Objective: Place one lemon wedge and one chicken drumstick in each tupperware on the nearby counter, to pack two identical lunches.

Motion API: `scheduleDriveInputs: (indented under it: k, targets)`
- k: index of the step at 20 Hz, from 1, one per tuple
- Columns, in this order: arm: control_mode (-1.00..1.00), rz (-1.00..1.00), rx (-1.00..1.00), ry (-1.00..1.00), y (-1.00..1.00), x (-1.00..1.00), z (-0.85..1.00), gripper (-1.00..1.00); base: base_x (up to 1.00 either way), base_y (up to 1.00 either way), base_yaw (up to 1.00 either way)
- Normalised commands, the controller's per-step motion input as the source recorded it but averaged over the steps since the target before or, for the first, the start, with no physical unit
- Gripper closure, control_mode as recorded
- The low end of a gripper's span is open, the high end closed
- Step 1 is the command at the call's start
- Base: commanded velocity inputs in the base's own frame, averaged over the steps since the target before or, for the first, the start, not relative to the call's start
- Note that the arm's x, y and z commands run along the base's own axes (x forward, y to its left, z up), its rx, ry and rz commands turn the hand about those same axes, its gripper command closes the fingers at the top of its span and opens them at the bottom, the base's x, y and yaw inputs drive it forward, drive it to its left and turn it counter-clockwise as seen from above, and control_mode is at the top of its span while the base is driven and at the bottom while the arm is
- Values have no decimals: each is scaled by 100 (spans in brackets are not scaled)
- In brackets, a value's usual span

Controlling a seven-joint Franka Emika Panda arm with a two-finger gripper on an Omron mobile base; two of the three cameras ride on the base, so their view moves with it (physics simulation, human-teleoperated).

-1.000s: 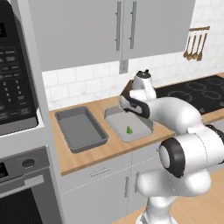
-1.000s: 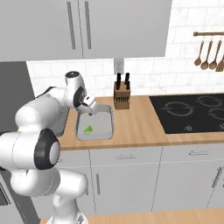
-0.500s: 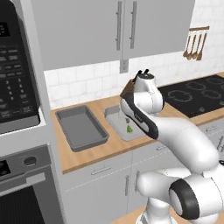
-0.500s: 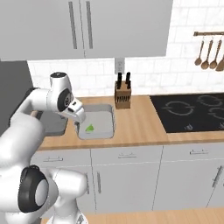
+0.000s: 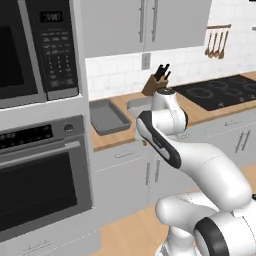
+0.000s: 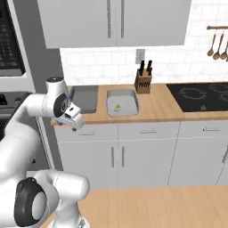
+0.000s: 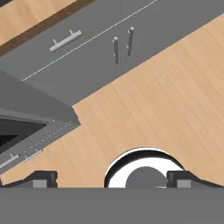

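Tupperware, two: grey rectangular trays side by side on the table (image 6: 156,104), near the knife block (image 6: 143,79). Left tupperware (image 6: 83,98) looks bare; right tupperware (image 6: 121,101) holds one lemon wedge (image 6: 118,107), small, yellow-green. Likely handling: wedge light, soft, slippery; pinch across its flanks. Drumsticks: not located. Gripper (image 7: 111,179): jaws wide apart, nothing held, off the table edge, pointing down at the wooden floor (image 7: 166,96).
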Motion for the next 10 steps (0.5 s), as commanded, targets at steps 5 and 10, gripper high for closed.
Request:
scheduleDriveInputs:
  k: [5, 10]
  targets:
    - [100, 0, 0, 0, 0, 0, 0, -100, -100, 1, 44]
    - [100, 0, 0, 0, 0, 0, 0, -100, -57, 28, 78]
